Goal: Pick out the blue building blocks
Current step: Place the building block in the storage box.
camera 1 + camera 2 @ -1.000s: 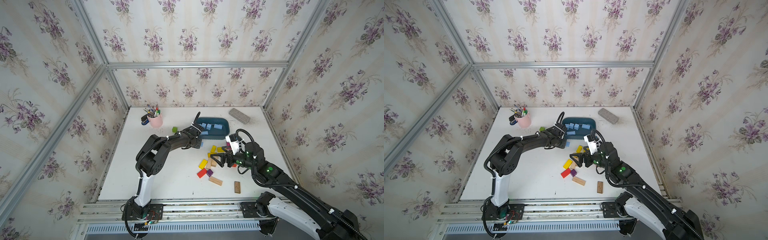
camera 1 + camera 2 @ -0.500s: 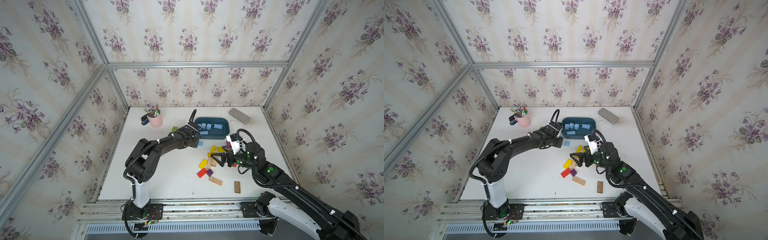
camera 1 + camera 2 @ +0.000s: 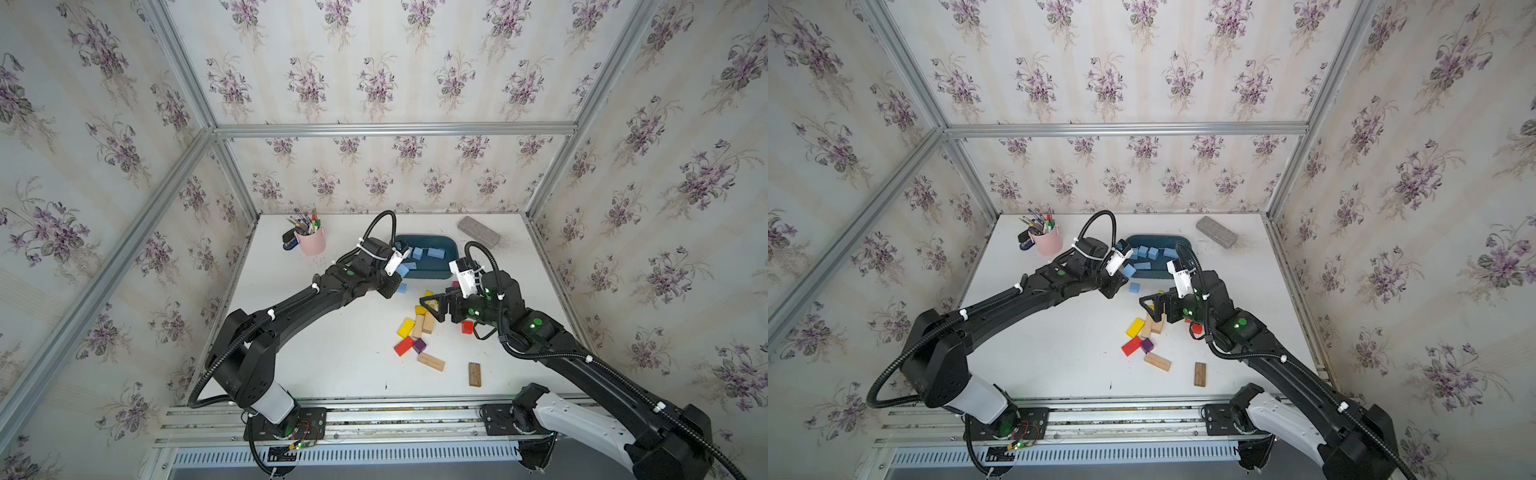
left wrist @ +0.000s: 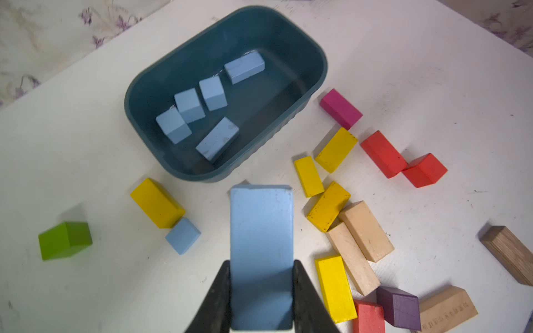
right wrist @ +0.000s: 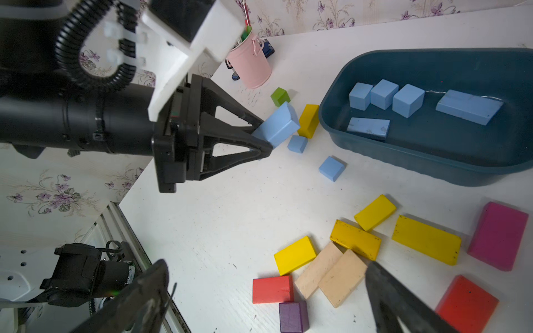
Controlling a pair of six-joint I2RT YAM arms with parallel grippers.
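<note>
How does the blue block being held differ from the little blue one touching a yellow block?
The held brick is oblong; the loose cube squarish and smaller. The brick is clamped in the left gripper's jaws; the cube lies on the table. Both are light blue.

Five sky-blue blocks (image 4: pixel 189 105) lie in the tub (image 4: pixel 323 72); one oblong brick (image 4: pixel 261 245) gripped aloft; two cubes (image 5: pixel 331 168) outside.

Lab test booth, wallpapered panels (image 3: pixel 374 62), aluminium frame (image 3: pixel 395 129)

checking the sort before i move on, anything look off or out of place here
Nothing spilled or broken. A small blue cube and a second blue cube lie loose outside the teal tub; a green cube sits apart from the main pile.
</note>
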